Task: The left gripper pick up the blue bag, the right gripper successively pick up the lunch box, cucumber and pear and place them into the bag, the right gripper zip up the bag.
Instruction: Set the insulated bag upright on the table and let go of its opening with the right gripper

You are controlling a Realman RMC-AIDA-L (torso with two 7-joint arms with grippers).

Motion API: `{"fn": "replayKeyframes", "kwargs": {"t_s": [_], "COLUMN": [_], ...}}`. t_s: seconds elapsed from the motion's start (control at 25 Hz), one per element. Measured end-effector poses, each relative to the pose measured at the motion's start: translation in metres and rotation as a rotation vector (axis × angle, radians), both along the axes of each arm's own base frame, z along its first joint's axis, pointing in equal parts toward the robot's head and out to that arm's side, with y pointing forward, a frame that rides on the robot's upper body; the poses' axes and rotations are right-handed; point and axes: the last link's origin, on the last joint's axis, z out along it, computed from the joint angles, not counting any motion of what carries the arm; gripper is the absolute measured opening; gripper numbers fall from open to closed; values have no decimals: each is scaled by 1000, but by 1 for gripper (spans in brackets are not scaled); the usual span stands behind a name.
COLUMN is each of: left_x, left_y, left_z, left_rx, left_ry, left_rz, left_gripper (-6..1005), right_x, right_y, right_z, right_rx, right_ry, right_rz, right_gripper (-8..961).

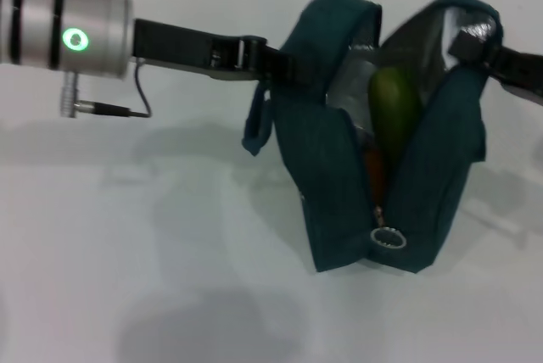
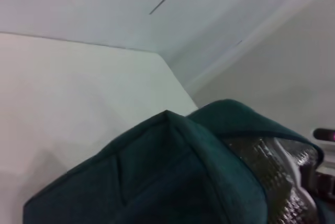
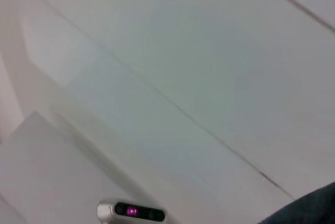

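The blue bag (image 1: pixel 339 185) stands open on the white table, its foil lining (image 1: pixel 356 75) showing. The cucumber (image 1: pixel 392 113) stands on end inside it, with the orange pear (image 1: pixel 376 172) below it. The lunch box is hidden. The ring-pull zipper (image 1: pixel 388 238) hangs at the bag's near end. My left gripper (image 1: pixel 284 64) reaches in from the left and is shut on the bag's left wall near the handle. My right gripper (image 1: pixel 468 39) is at the bag's far right rim. The left wrist view shows the bag's fabric (image 2: pixel 172 171) and lining (image 2: pixel 272 166).
The white table (image 1: pixel 153 253) spreads to the left of and in front of the bag. A cable (image 1: pixel 140 100) hangs under the left arm's silver wrist (image 1: pixel 76 32). The right wrist view shows pale surfaces, the left wrist camera (image 3: pixel 133 212) and a bag corner (image 3: pixel 314 208).
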Motion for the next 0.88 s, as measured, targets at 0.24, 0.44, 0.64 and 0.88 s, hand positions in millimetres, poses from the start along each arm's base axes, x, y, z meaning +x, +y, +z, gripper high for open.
{"fn": "replayKeyframes", "kwargs": {"t_s": [0.24,0.44,0.64,0.88], "left_x": [-1,-3,-4,-4], "left_y": [5,6,5,4], "left_z": [-17,-18,-18,-18], "left_rx": [10,20,15,15], "left_ry": [35,38,38,39], "left_rz": [11,18,19,13], "left_gripper": [130,130,131,132], "right_x": [13,13,14,17], "right_y": [-6,-6,-8,-17], "right_z": [0,-1,-1,5], "right_rx": [-5,-12,-11,-15], "right_ry": [-7,-9,6,29], "right_rz": [-46,-48,-51,-34], "right_gripper": [48,54,60,174]}}
